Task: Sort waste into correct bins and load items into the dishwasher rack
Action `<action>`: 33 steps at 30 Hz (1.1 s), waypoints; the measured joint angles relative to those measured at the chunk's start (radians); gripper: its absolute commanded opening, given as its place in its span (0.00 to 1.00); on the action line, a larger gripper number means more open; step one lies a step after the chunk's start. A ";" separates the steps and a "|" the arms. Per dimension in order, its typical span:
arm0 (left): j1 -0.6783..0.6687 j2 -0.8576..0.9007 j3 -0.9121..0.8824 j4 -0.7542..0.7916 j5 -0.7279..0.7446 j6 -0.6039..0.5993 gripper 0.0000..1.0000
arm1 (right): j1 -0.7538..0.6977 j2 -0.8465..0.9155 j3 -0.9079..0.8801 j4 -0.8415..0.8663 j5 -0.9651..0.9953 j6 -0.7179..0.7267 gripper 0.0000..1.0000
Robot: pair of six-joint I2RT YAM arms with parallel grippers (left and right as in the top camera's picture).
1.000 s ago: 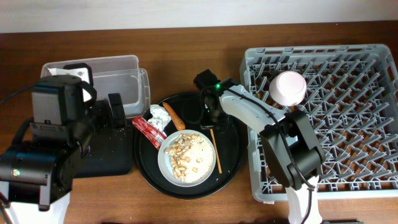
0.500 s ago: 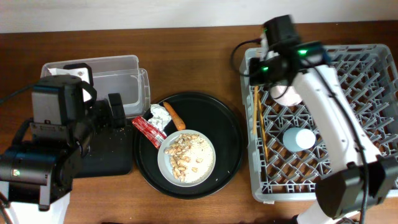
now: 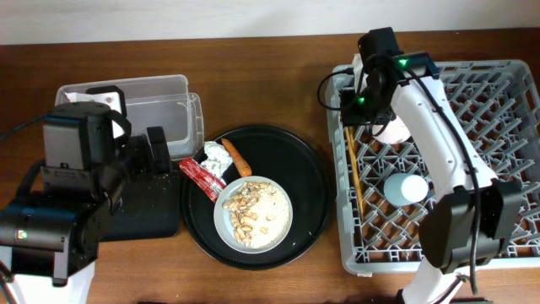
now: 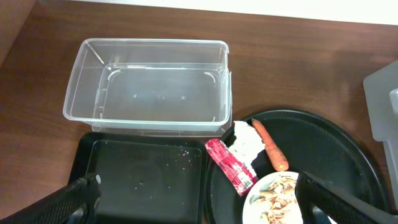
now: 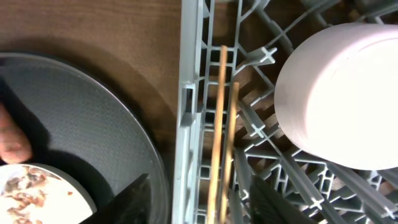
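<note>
The wooden chopsticks (image 3: 353,169) lie lengthwise in the left column of the grey dishwasher rack (image 3: 472,101). My right gripper (image 5: 199,205) stands open above them, its fingers (image 5: 127,202) on either side and off the sticks (image 5: 217,124). A white bowl (image 5: 342,93) and a light-blue cup (image 3: 407,187) sit in the rack. On the round black tray (image 3: 312,194) rest the plate (image 3: 253,213) with food scraps, a red wrapper (image 4: 231,167), a white tissue (image 4: 247,142) and a carrot piece (image 4: 270,144). Over the shallow black tray (image 4: 143,180), my left gripper (image 4: 202,211) is open and holds nothing.
The clear tub (image 4: 149,87) stands behind the shallow black tray with nothing in it. Crumbs dot the shallow tray. The left arm's bulk (image 3: 67,194) covers the table's left front. The rack's wall (image 5: 189,124) runs close to the round tray's right rim.
My right arm carried one of the chopsticks from the round tray to the rack's left side. Its jaws then opened, and the sticks now lie loose in the rack. The left arm stayed still.
</note>
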 measured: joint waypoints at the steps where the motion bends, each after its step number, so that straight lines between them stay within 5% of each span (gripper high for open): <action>1: 0.000 0.000 0.000 0.000 0.000 0.000 1.00 | 0.000 -0.019 -0.003 0.001 -0.003 0.001 0.57; 8: 0.000 0.000 0.000 0.000 0.000 0.000 1.00 | 0.001 -0.421 -0.010 -0.005 -0.014 -0.022 0.70; 9: 0.000 0.000 0.000 0.000 0.000 0.000 1.00 | 0.002 -0.483 -0.008 -0.024 -0.022 -0.026 0.98; 15: 0.000 0.000 0.000 0.000 0.000 0.000 1.00 | 0.027 -0.679 -0.003 -0.161 -0.061 -0.033 0.98; 26: 0.000 0.000 0.000 0.000 0.000 0.000 1.00 | 0.020 -0.692 -0.006 -0.446 -0.031 -0.033 0.98; 29: 0.000 0.000 0.000 0.000 0.000 0.000 1.00 | 0.017 -0.729 -0.011 -0.420 0.023 -0.035 0.98; 33: 0.000 0.000 0.000 0.000 0.000 0.000 1.00 | 0.017 -0.852 -0.091 -0.120 0.058 -0.110 0.98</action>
